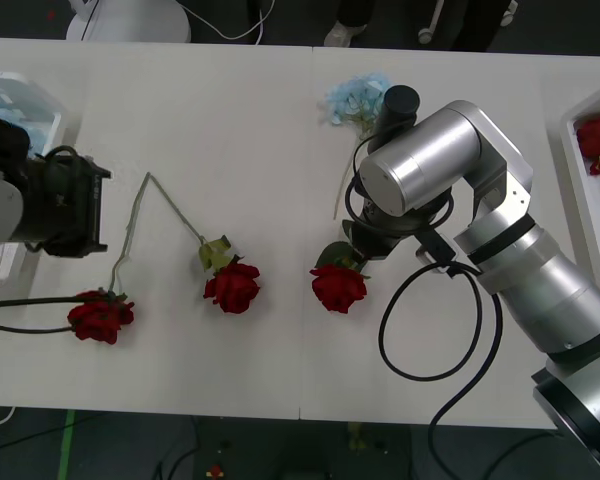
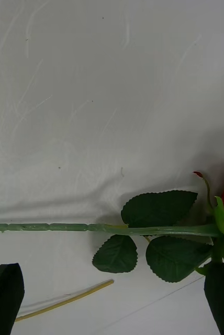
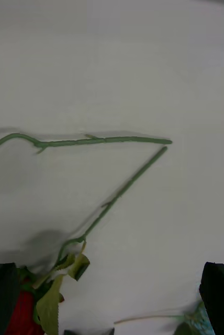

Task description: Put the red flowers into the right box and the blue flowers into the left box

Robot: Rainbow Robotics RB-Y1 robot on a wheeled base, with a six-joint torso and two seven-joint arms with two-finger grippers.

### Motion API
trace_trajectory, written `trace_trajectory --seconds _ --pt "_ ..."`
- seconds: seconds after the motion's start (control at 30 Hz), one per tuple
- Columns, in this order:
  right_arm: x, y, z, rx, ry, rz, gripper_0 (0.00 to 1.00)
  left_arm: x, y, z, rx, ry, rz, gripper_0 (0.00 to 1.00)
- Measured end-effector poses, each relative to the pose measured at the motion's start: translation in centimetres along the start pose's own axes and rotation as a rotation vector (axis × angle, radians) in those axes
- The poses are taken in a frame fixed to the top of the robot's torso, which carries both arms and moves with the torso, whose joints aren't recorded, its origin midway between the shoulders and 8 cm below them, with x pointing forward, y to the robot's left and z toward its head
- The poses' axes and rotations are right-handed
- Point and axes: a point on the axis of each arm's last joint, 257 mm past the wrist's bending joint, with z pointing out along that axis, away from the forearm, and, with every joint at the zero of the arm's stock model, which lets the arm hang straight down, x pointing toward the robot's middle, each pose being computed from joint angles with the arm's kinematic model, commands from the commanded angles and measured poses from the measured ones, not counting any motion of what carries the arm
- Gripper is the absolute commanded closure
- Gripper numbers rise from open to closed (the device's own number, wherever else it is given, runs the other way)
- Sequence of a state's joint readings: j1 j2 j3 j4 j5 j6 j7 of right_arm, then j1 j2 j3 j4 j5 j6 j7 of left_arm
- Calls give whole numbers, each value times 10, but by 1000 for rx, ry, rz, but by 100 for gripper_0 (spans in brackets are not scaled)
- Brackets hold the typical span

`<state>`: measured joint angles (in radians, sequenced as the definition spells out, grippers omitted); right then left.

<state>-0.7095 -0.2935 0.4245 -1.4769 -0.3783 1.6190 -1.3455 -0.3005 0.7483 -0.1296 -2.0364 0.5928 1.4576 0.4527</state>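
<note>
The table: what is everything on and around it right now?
roses on the table: three, deep red, in a row near the front edge
rose in a box: one, red, in the right box
blue flower: one, pale blue, lying at the table's far middle
more blue flowers: count unclear, pale blue, in the left box
right box: one, white, far right
left box: one, white, far left
table: one, white
right arm's fingers: two, black, open over the rightmost rose's stem
left arm's fingers: two, black, open over the left roses' stems
</note>
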Motion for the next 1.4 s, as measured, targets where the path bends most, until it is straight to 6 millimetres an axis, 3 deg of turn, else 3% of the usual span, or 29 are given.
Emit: trace_trajectory --seconds 0.2,0.37,0.83,1.4 --pt "1 5 6 -23 -6 28 0 10 37 47 -20 -86 56 0" --pt "9 13 11 -46 21 59 0 -13 64 73 -98 -113 -33 0" --pt "17 0 34 -29 32 80 0 -47 93 88 -184 -177 -107 0" --pt "-4 2 41 -13 -31 117 0 -110 129 103 -277 -318 -145 0"
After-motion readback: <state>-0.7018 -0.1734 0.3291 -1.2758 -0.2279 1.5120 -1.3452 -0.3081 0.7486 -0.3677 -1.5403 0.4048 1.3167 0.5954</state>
